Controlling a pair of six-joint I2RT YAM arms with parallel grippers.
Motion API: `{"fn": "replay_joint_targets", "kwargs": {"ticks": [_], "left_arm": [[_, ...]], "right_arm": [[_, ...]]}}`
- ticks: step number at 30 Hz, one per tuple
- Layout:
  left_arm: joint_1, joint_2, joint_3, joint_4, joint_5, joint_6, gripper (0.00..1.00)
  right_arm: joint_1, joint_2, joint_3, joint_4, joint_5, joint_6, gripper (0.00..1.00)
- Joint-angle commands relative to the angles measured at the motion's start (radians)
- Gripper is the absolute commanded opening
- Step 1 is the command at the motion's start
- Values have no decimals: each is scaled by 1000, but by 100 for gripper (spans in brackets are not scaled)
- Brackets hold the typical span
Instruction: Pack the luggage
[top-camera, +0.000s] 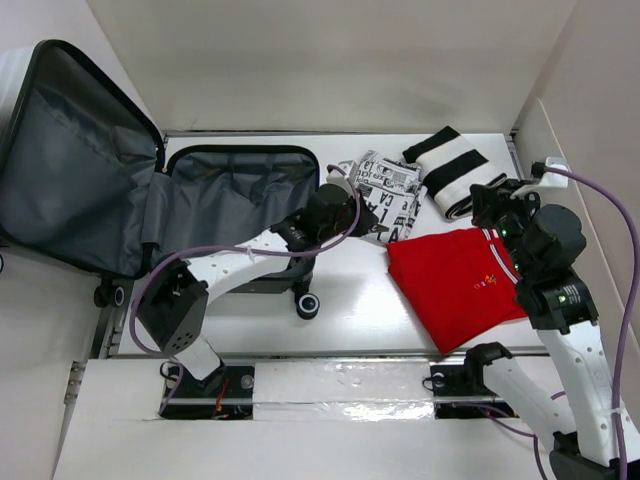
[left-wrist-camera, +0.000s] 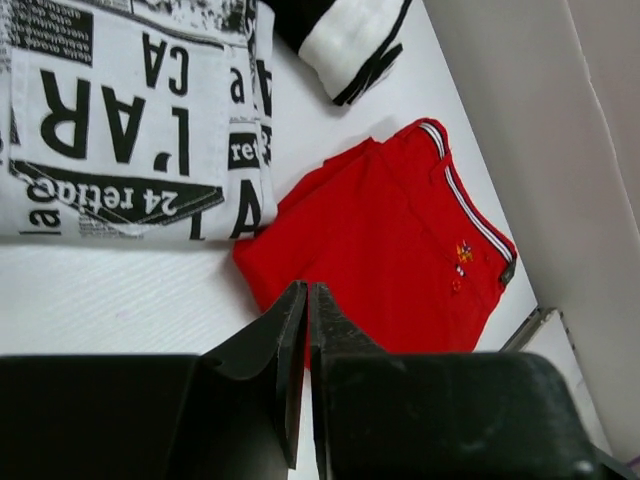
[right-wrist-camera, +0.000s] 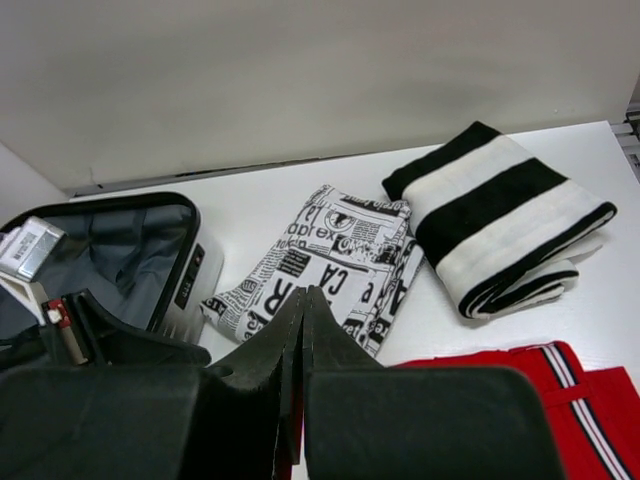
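Observation:
The luggage lies open at the left, grey lining up, lid leaning back; it also shows in the right wrist view. A newspaper-print garment, a black-and-white striped one and a red polo shirt lie folded on the table. My left gripper is shut and empty, above the red shirt's far-left corner beside the print garment. My right gripper is shut and empty above the red shirt's far corner.
White walls close in behind and on the right. The luggage wheel sticks out toward the front beside the left arm. A raised white ledge runs along the table's near edge.

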Motion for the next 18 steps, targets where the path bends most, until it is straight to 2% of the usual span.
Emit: {"fn": "replay_joint_targets", "kwargs": {"ticks": [1, 2, 4, 5, 8, 10, 11, 14, 18], "left_arm": [[-80, 0, -30, -16, 0, -15, 3], [-105, 5, -40, -16, 23, -41, 15], [-174, 19, -73, -20, 37, -80, 27], [-195, 20, -86, -8, 34, -98, 40], [-266, 37, -117, 9, 29, -166, 68], [-298, 80, -96, -8, 14, -195, 77], [-298, 94, -87, -25, 9, -204, 87], [-312, 146, -73, -11, 4, -242, 98], [-312, 253, -18, -8, 0, -252, 99]], "right_arm": [[-8, -3, -3, -12, -8, -5, 0], [-8, -1, -2, -14, -11, -5, 1], [-8, -4, -17, 4, -15, -4, 7], [-8, -7, -22, 11, -23, -4, 20], [-8, -12, -25, 12, -38, -5, 52], [-8, -22, -35, 28, -49, -4, 58], [-8, -24, -38, 32, -58, -4, 62], [-8, -21, -34, 18, -78, -4, 69], [-8, -47, -52, 34, -104, 1, 73]]}}
